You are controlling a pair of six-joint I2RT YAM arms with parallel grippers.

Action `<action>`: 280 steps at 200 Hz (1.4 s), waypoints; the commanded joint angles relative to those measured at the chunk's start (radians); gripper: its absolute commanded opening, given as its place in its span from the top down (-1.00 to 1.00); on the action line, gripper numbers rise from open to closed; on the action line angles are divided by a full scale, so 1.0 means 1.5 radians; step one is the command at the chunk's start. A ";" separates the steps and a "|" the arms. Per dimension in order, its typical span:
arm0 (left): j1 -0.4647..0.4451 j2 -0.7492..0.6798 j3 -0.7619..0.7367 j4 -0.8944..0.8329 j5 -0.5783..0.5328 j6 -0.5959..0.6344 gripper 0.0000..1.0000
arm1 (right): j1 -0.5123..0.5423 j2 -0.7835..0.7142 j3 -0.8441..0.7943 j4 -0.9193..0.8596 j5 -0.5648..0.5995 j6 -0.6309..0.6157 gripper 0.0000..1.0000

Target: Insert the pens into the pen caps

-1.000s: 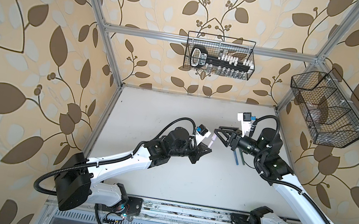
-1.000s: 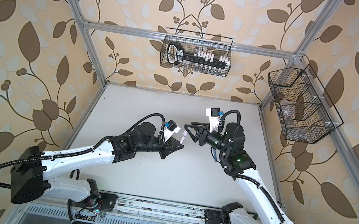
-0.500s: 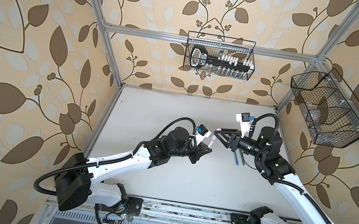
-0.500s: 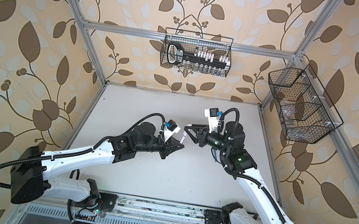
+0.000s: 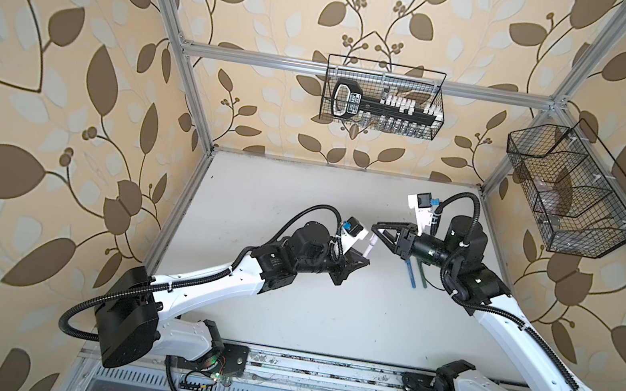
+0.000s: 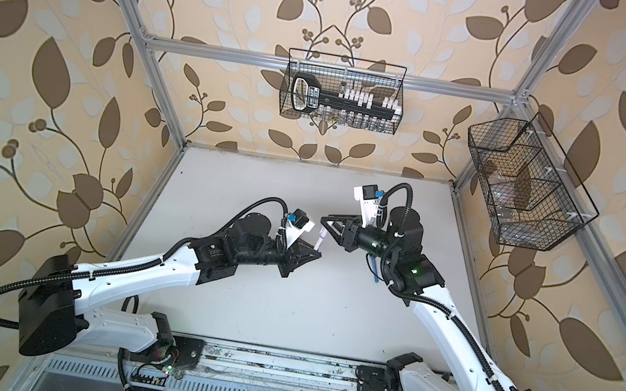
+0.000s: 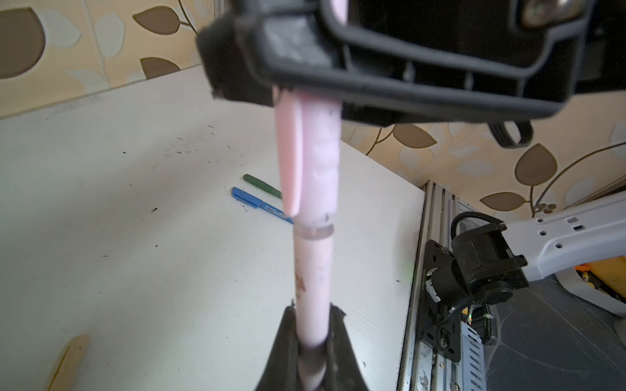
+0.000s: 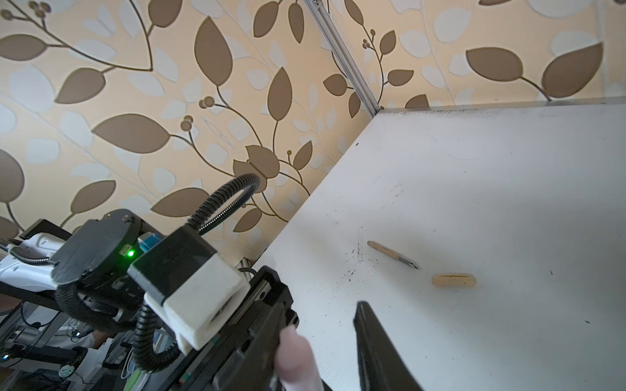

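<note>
The left gripper (image 5: 364, 259) is clamped on the barrel of the pink pen (image 7: 311, 277). Its two fingers (image 7: 288, 328) press the barrel from both sides, above the table (image 5: 301, 203).

The pen's long axis runs straight out from between those fingers. In both top views it leans from the left gripper (image 6: 317, 252) away toward the back wall, and its far end points at the right gripper (image 5: 379, 231).

The pink cap (image 7: 321, 162) sits on that far end, in line with the barrel. Its clip lies along the side, and its rim meets the barrel at a narrow ring.

The right gripper (image 8: 321, 311) surrounds the closed end of the cap with its jaws apart. In the right wrist view the cap end (image 8: 296, 352) lies against one finger, and a clear gap separates it from the other finger (image 8: 369, 338).

- The blue pen (image 5: 411, 272) and the green pen (image 5: 422, 274) lie flat on the table just beside each other under the right arm. They are roughly parallel, and their long axes run front to back.
- The tan pen (image 8: 393, 254) lies flat, uncapped, with its dark tip pointing toward the tan cap (image 8: 454, 281). The cap lies near the tip but apart from it.
</note>
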 commanded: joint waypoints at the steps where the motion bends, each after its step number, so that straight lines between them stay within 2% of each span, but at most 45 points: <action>1: -0.005 -0.014 0.026 0.038 0.017 0.019 1.00 | -0.002 0.006 0.028 0.012 -0.010 0.004 0.30; 47: -0.005 -0.014 0.029 0.040 0.015 0.023 1.00 | -0.007 0.008 0.036 0.008 -0.007 0.000 0.30; 101: -0.005 -0.009 0.037 0.048 0.013 0.028 1.00 | -0.003 0.009 0.032 0.002 -0.024 -0.001 0.50; 177: -0.004 0.026 0.086 0.104 -0.034 0.053 1.00 | 0.006 -0.004 0.005 -0.017 -0.020 -0.019 1.00; 216: 0.013 0.036 0.099 0.195 -0.069 0.059 1.00 | 0.013 0.000 -0.009 -0.033 -0.028 -0.029 1.00; 257: 0.073 0.037 0.109 0.309 -0.030 0.028 1.00 | 0.029 0.007 -0.055 -0.019 -0.045 -0.031 1.00; 280: 0.095 0.024 0.119 0.336 -0.004 0.025 1.00 | 0.041 0.012 -0.075 -0.009 -0.058 -0.033 1.00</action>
